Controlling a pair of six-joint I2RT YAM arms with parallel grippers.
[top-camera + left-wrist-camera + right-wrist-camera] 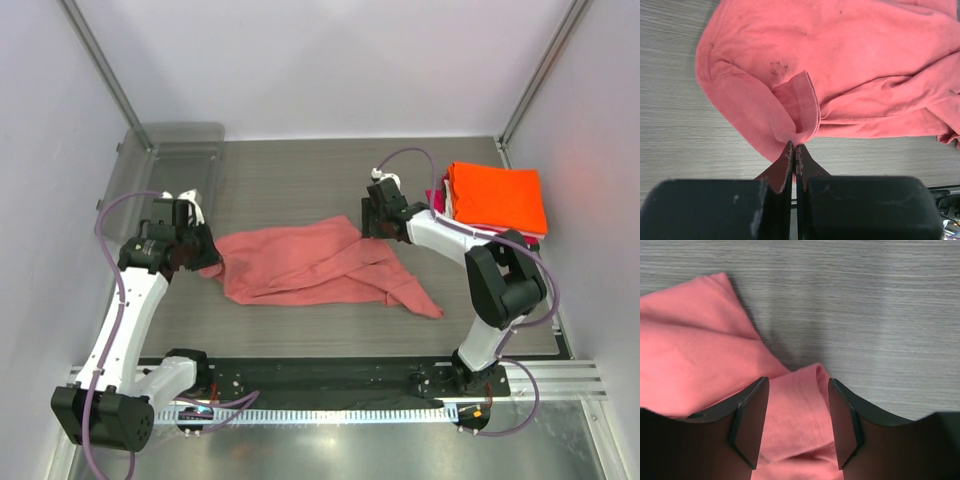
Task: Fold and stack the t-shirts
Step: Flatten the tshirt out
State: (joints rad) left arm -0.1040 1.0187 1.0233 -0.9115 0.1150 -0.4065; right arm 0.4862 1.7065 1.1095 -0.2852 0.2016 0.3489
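Observation:
A salmon-pink t-shirt point(310, 262) lies crumpled across the middle of the table. My left gripper point(207, 262) is shut on a pinch of its left edge point(793, 145), the cloth bunched at the fingertips. My right gripper point(372, 222) stands at the shirt's upper right corner. It is open point(798, 380), with a raised fold of the pink cloth point(795, 430) between its jaws. At the back right sits a folded stack with a bright orange t-shirt point(497, 195) on top and a magenta edge point(437, 198) showing beneath.
A clear grey plastic tray point(185, 160) stands at the back left, just beyond the left arm. The enclosure's white walls close in on both sides and at the back. A black rail point(330, 378) runs along the near edge.

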